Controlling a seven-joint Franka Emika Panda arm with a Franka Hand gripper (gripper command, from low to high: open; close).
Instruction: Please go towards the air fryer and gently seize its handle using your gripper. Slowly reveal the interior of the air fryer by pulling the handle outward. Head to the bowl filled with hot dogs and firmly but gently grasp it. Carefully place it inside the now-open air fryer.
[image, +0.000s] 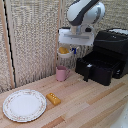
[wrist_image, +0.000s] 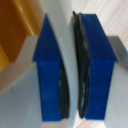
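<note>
Black air fryer open, bowl lifted beside it

Matte-black boxy air fryer (image: 107, 55) sits at the exterior view's right on a pale wooden table (image: 90, 107), its drawer pulled out by the short black handle (image: 87, 72), likely ready for loading. White robot arm (image: 85, 14) bends downward; its white block gripper (image: 74, 48) pinches the rim of the small white bowl (image: 64, 54), blue fingertips (wrist_image: 50, 75) nearly together, holding it in the air above a pink mug (image: 62, 73). Yellow-orange hot dogs (image: 64, 50) show inside
</note>
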